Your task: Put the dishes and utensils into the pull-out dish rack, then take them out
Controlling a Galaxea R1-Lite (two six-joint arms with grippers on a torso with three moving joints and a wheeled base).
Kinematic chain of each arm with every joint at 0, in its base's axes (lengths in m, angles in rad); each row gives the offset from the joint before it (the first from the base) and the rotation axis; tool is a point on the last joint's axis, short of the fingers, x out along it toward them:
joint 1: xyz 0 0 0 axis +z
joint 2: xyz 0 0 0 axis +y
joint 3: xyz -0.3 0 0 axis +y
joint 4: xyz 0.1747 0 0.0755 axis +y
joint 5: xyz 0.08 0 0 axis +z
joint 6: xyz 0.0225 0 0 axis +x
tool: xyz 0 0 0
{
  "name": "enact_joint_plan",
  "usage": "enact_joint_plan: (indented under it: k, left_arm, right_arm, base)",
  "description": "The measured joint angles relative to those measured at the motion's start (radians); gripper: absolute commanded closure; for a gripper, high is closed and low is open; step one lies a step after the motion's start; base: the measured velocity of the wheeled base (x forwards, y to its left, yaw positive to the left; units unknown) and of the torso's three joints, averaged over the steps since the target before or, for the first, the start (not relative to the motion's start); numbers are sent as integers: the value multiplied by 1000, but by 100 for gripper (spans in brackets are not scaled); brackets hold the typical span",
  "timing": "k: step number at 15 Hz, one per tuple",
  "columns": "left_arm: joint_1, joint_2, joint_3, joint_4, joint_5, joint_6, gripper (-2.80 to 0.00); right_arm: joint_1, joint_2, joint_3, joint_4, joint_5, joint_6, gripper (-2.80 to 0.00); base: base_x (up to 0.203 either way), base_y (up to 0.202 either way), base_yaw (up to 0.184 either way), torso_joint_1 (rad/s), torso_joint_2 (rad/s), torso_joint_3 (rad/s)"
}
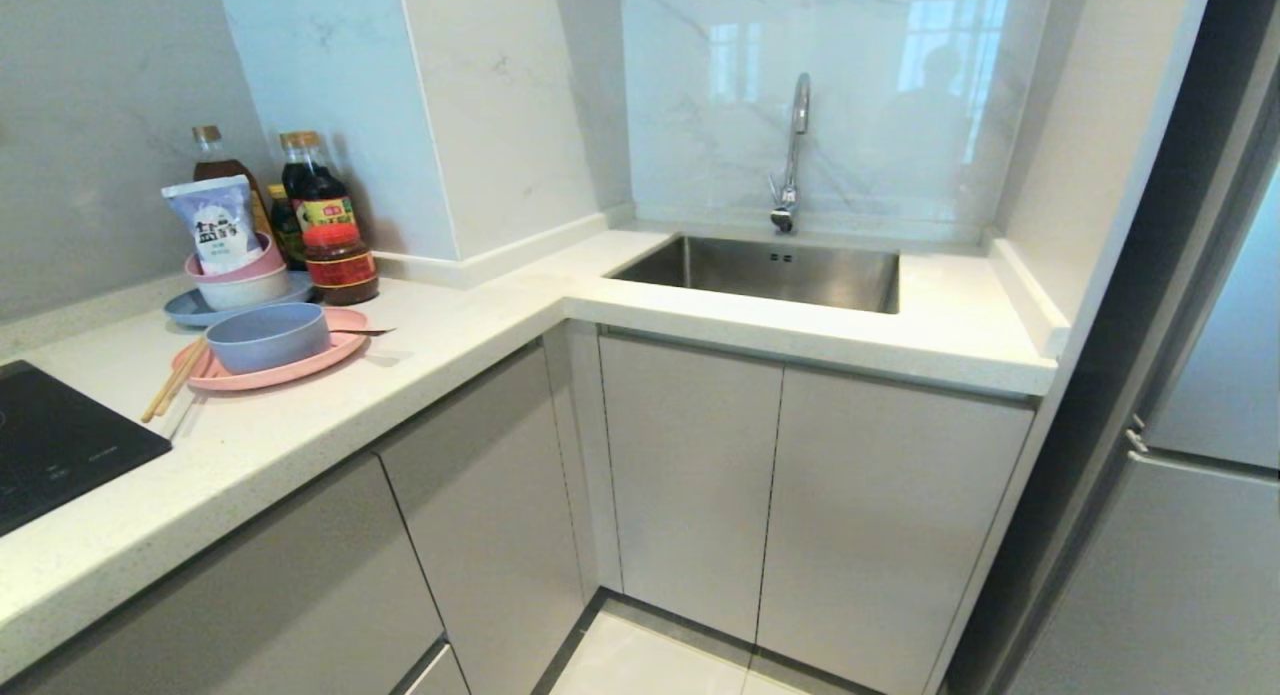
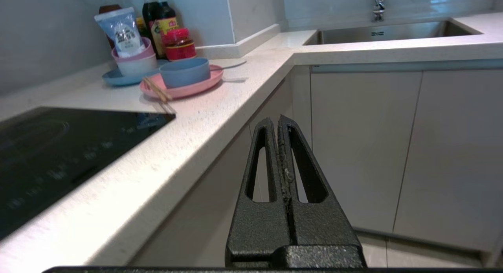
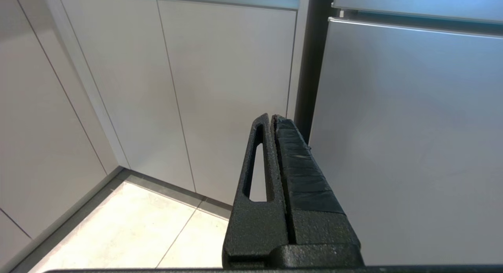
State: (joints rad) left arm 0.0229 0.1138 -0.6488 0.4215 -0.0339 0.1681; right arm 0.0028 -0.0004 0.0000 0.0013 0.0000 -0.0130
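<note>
A flat pink plate (image 1: 300, 367) (image 2: 196, 88) lies on the white counter at the left, with a pale blue-grey bowl (image 1: 268, 336) (image 2: 184, 71) on it. Wooden chopsticks (image 1: 172, 380) (image 2: 157, 90) lean over the plate's rim. A slim metal utensil's handle (image 1: 372, 331) (image 2: 232, 65) sticks out behind the bowl; which utensil it is I cannot tell. The pull-out dish rack is out of view; all cabinet fronts are closed. My left gripper (image 2: 277, 121) is shut and empty, below the counter edge, facing the cabinets. My right gripper (image 3: 271, 118) is shut and empty, low before the cabinets and fridge. Neither arm shows in the head view.
Behind the pink plate stands a blue plate (image 1: 190, 310) stacked with pink and white bowls holding a salt bag (image 1: 215, 225), beside sauce bottles (image 1: 315, 200) and a red jar (image 1: 340, 265). A black cooktop (image 1: 50, 445) lies left. Sink (image 1: 770, 270) and tap (image 1: 793, 155) fill the corner; a fridge (image 1: 1200, 535) stands right.
</note>
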Motion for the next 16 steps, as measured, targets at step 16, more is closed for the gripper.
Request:
enact_joint_plan:
  k: [16]
  left_arm:
    - [-14,-115,649,-417,12,-91,0]
  right_arm:
    - [0,0,0,0,0,0,0]
  base:
    - [0,0,0,0,0,0]
